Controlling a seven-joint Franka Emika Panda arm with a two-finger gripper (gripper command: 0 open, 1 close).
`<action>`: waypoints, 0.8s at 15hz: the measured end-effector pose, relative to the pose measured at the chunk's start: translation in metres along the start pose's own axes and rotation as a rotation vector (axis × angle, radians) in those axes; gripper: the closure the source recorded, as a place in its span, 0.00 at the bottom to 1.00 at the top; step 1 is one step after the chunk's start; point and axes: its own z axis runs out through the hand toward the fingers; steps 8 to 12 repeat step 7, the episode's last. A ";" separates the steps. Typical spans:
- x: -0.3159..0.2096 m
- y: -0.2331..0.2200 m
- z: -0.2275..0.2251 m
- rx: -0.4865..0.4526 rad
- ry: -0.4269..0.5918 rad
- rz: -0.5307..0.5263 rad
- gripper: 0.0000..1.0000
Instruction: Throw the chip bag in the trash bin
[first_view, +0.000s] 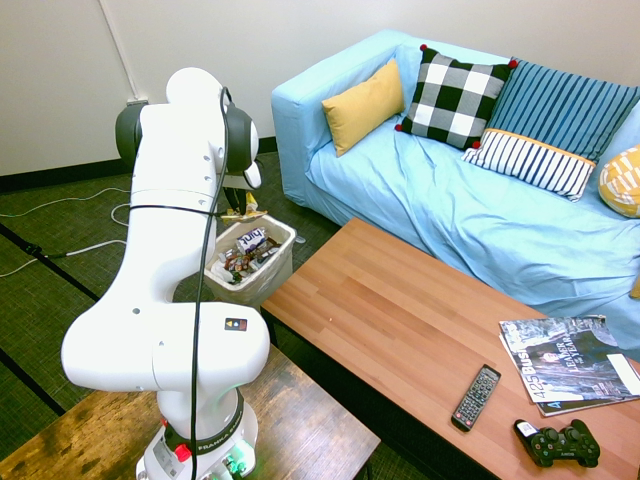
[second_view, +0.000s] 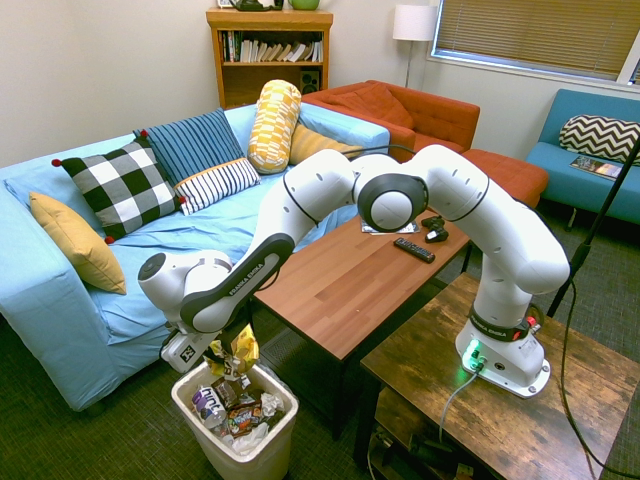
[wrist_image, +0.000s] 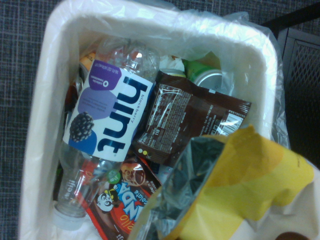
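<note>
The yellow chip bag (second_view: 243, 350) hangs crumpled from my gripper (second_view: 224, 352), just above the open top of the trash bin (second_view: 283, 428). The gripper is shut on the bag's upper part. In the first exterior view the chip bag (first_view: 243, 211) shows as a small yellow patch under the wrist, over the off-white trash bin (first_view: 277, 268) on the carpet. Close up in the wrist view, the chip bag (wrist_image: 245, 190) shows its silver inside, with the trash in the bin directly below.
The bin holds a clear "hint" bottle (wrist_image: 107, 125), a brown wrapper (wrist_image: 185, 120) and other wrappers. A wooden coffee table (first_view: 400, 320) stands beside it, carrying a remote (first_view: 476, 396), a game controller (first_view: 558, 445) and magazines (first_view: 565, 362). A blue sofa (first_view: 470, 210) lies behind.
</note>
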 end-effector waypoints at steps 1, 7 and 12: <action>0.002 -0.001 -0.003 0.000 -0.001 0.001 0.00; 0.013 -0.002 -0.013 0.006 -0.010 0.002 0.00; 0.013 -0.002 -0.013 0.006 -0.010 0.002 0.00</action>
